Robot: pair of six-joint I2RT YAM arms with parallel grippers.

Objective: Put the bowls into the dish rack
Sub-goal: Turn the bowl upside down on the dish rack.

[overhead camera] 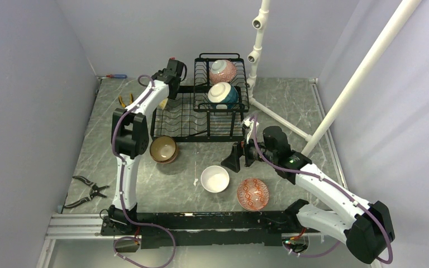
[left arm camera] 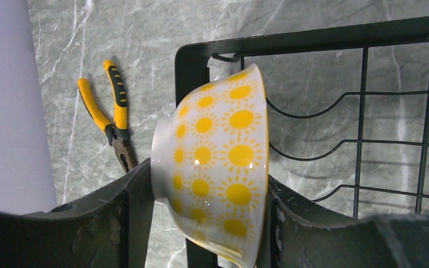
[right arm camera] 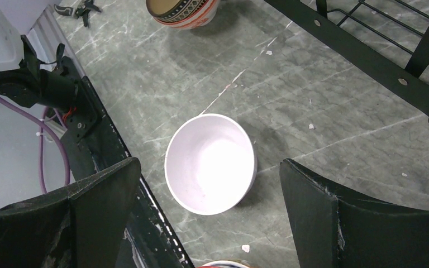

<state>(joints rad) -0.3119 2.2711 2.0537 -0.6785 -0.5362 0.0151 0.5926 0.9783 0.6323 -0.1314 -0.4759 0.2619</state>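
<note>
Sun-patterned bowl (left arm camera: 218, 162) held at the dish rack (left arm camera: 313, 39) corner.
The left gripper (left arm camera: 206, 195) clamps the sun-patterned bowl on edge between its fingers, rim toward the rack interior. The right gripper (right arm camera: 209, 164), jaws wide apart and empty, hangs behind and to the right of a white bowl (right arm camera: 210, 167) on the table (right arm camera: 324, 100).

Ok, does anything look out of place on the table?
Yes, stray tools: yellow pliers lie left of the rack, black pliers near the front left. Small white flecks dot the table by the white bowl, possibly chips.
</note>
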